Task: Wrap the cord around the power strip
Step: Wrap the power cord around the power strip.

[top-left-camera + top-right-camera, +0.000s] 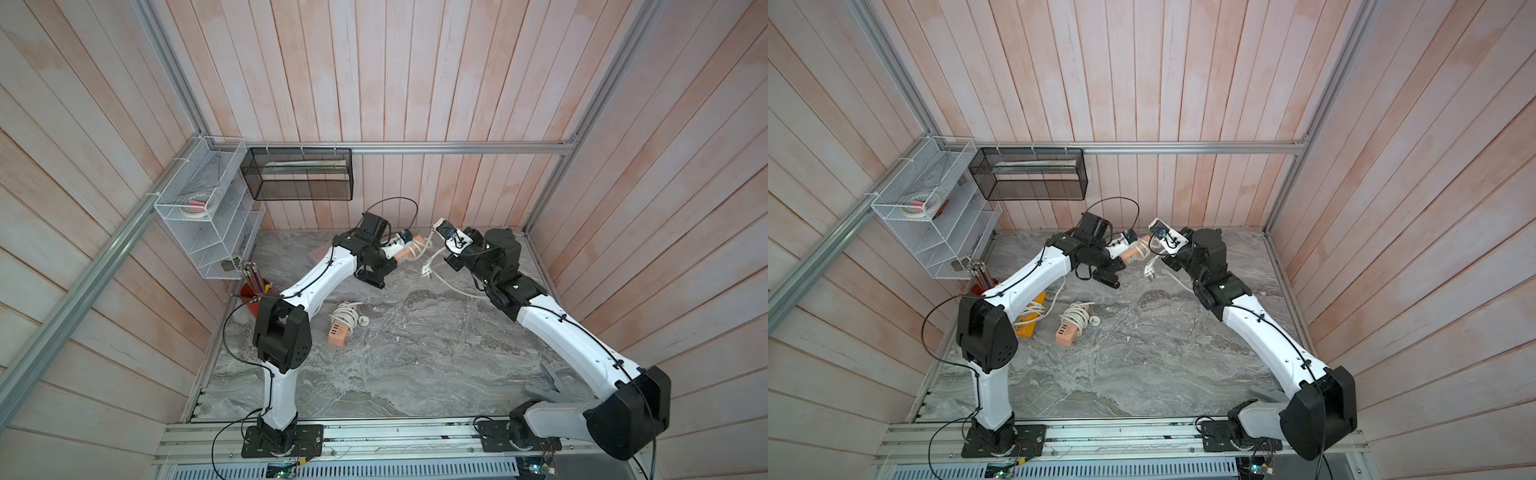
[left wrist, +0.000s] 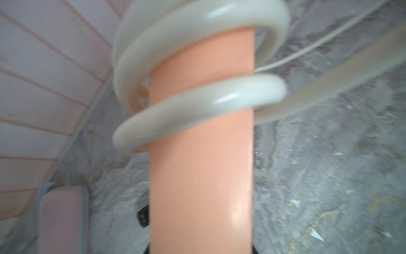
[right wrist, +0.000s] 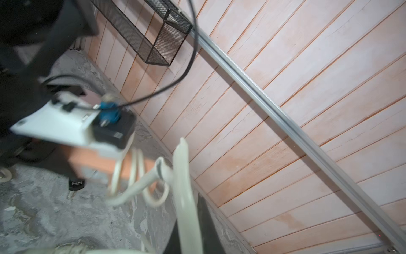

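Observation:
My left gripper [image 1: 394, 254] is shut on one end of a salmon-orange power strip [image 1: 409, 250], holding it above the back of the table. In the left wrist view the strip [image 2: 201, 176] fills the middle and hides the jaws. A thick white cord [image 2: 197, 103] circles it in three loose loops. One stretch of cord [image 3: 186, 198] leads into my right gripper [image 1: 448, 260], which is shut on it just right of the strip. The white plug [image 1: 428, 270] hangs below between the two grippers.
A second orange strip with its cord bundled [image 1: 343, 328] lies mid-table, and a yellow strip [image 1: 1030, 320] sits under the left arm. A red pencil cup [image 1: 254, 293], a white wire rack [image 1: 208, 216] and a black mesh basket [image 1: 297, 174] line the back left. A pink case [image 2: 63, 220] lies near the wall.

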Controlling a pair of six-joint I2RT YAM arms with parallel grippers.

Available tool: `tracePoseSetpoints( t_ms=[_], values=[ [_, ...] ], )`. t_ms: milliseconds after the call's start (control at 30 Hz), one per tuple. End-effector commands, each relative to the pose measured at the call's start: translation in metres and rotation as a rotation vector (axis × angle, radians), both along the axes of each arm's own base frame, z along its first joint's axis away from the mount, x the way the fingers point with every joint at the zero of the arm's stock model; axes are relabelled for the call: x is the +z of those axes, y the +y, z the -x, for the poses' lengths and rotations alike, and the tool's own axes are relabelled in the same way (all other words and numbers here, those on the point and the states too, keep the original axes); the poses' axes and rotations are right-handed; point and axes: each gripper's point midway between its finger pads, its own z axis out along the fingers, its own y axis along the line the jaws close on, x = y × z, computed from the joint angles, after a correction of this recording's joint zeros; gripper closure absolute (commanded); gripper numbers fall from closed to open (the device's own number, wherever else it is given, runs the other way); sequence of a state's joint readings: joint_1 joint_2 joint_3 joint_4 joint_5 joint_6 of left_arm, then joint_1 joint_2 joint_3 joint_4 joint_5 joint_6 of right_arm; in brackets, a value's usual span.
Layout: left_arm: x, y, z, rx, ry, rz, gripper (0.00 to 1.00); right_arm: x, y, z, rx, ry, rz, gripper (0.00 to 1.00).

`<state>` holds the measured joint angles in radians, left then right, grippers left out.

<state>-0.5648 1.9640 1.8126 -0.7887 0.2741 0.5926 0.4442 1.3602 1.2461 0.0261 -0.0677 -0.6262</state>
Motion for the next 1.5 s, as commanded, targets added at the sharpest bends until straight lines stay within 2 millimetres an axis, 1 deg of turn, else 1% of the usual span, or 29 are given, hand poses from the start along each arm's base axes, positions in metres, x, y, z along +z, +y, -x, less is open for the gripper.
tracePoseSetpoints(
  t_ms=[0,67,100,167,200,233,267,300,333,400,467,500,533,633,733,800,867,933,1000,1033,1133,1300,1400,1467],
  values=[
    [0.02,-0.014,0.085,-0.32,0.057,0.042,1.0,0.025,0.013,-0.009,0.125,0.007,-0.031,1.0],
    [0.027,-0.026,0.124,-0.429,0.125,0.115,1.0,0.019,0.011,-0.027,0.143,0.054,-0.03,1.0],
    [0.032,-0.032,0.139,-0.475,0.145,0.146,1.0,0.013,0.01,-0.034,0.159,0.087,-0.032,1.0],
    [0.053,-0.043,0.167,-0.563,0.173,0.235,1.0,-0.001,0.007,-0.054,0.206,0.194,-0.088,1.0],
    [0.064,-0.046,0.178,-0.595,0.185,0.278,1.0,-0.005,0.004,-0.064,0.214,0.233,-0.129,1.0],
    [0.079,-0.049,0.189,-0.633,0.195,0.326,1.0,-0.015,0.002,-0.075,0.231,0.289,-0.176,1.0],
    [0.093,-0.051,0.198,-0.669,0.192,0.368,1.0,-0.029,0.003,-0.083,0.248,0.351,-0.209,1.0],
    [0.106,-0.052,0.199,-0.677,0.171,0.4,1.0,-0.04,0.005,-0.087,0.253,0.388,-0.218,0.94],
    [0.12,-0.053,0.195,-0.665,0.134,0.431,1.0,-0.052,0.009,-0.088,0.258,0.423,-0.229,0.91],
    [0.145,-0.054,0.189,-0.653,0.06,0.479,1.0,-0.072,0.013,-0.085,0.274,0.46,-0.275,0.79],
    [0.172,-0.058,0.173,-0.602,-0.033,0.513,1.0,-0.085,0.012,-0.081,0.257,0.451,-0.347,0.65],
    [0.184,-0.061,0.167,-0.586,-0.065,0.525,1.0,-0.091,0.009,-0.079,0.24,0.446,-0.372,0.61],
    [0.2,-0.065,0.157,-0.559,-0.107,0.543,1.0,-0.098,0.005,-0.081,0.204,0.443,-0.396,0.57],
    [0.235,-0.074,0.133,-0.497,-0.185,0.571,1.0,-0.115,-0.006,-0.089,0.098,0.468,-0.438,0.53],
    [0.258,-0.08,0.117,-0.459,-0.24,0.593,1.0,-0.127,-0.026,-0.104,-0.061,0.462,-0.49,0.52],
    [0.274,-0.083,0.112,-0.437,-0.261,0.62,1.0,-0.133,-0.033,-0.109,-0.117,0.467,-0.516,0.5],
    [0.291,-0.083,0.11,-0.42,-0.286,0.646,1.0,-0.142,-0.049,-0.116,-0.22,0.462,-0.537,0.49],
    [0.307,-0.079,0.108,-0.39,-0.323,0.67,1.0,-0.148,-0.053,-0.116,-0.241,0.467,-0.554,0.48],
    [0.32,-0.073,0.103,-0.352,-0.363,0.682,1.0,-0.147,-0.054,-0.111,-0.239,0.467,-0.576,0.47],
    [0.323,-0.07,0.099,-0.336,-0.372,0.687,1.0,-0.143,-0.052,-0.106,-0.224,0.473,-0.591,0.46],
    [0.322,-0.066,0.087,-0.293,-0.371,0.689,1.0,-0.136,-0.049,-0.089,-0.196,0.503,-0.649,0.41],
    [0.304,-0.071,0.07,-0.25,-0.347,0.663,1.0,-0.129,-0.054,-0.055,-0.197,0.543,-0.684,0.37],
    [0.298,-0.069,0.058,-0.214,-0.345,0.655,1.0,-0.129,-0.048,-0.026,-0.139,0.599,-0.719,0.35],
    [0.294,-0.064,0.046,-0.178,-0.328,0.659,1.0,-0.133,-0.038,0.001,-0.062,0.65,-0.753,0.34]
  ],
)
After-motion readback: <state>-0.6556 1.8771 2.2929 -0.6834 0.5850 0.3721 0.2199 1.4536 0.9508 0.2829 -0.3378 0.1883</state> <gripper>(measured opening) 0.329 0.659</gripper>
